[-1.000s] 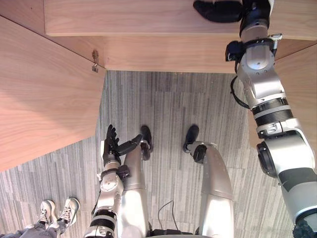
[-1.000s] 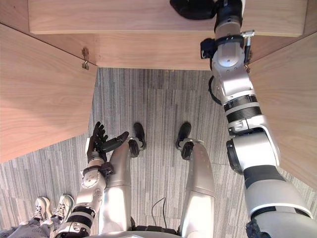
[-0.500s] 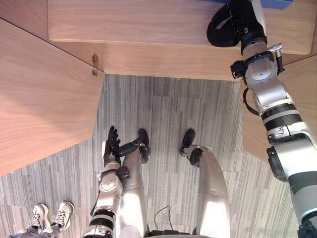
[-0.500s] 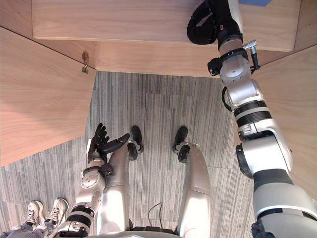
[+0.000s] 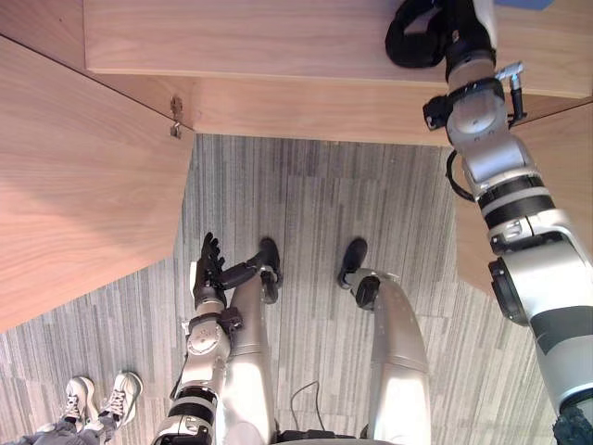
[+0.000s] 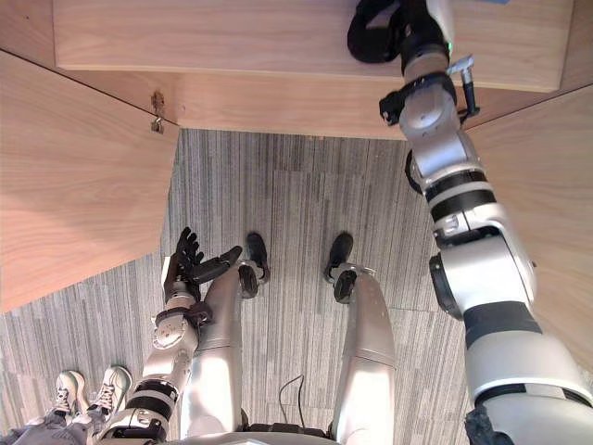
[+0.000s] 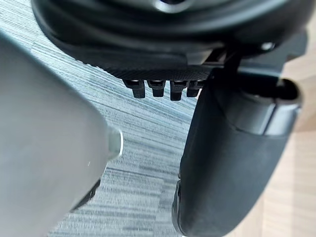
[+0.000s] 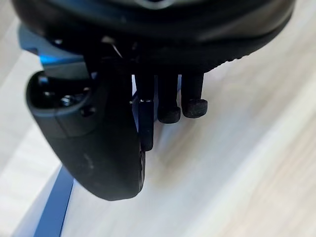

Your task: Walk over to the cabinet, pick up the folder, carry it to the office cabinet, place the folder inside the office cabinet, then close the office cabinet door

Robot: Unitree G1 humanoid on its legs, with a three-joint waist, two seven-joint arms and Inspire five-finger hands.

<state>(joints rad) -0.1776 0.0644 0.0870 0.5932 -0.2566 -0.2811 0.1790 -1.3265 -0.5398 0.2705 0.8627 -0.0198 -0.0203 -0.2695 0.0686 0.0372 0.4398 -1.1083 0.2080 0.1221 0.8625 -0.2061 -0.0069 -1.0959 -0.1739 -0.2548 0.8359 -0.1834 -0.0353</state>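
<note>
The right hand (image 8: pixel 94 143) has its fingers (image 8: pixel 195 106) hanging over pale wood, with slivers of blue showing round the thumb. Whether they pinch that blue or merely hover by it I cannot tell. The blue is the folder (image 8: pixel 53 210), lying flat on the cabinet shelf (image 5: pixel 259 37) toward its right end (just an edge of it peeps into the head views). The arm is stretched well forward. I judge that this reach is meant to set the folder far enough in for the doors to clear it.

The left hand (image 5: pixel 209 269) hangs low beside the body, fingers straight and spread, holding nothing, likely kept out of the way. On either side stand the open doors, the left door (image 5: pixel 83 176) and the right door (image 6: pixel 547 158), swung toward the robot over the grey carpet (image 5: pixel 324 204). A person's shoes (image 5: pixel 102 399) stand at the lower left. No label or writing can be read anywhere. The doors are not yet closed.
</note>
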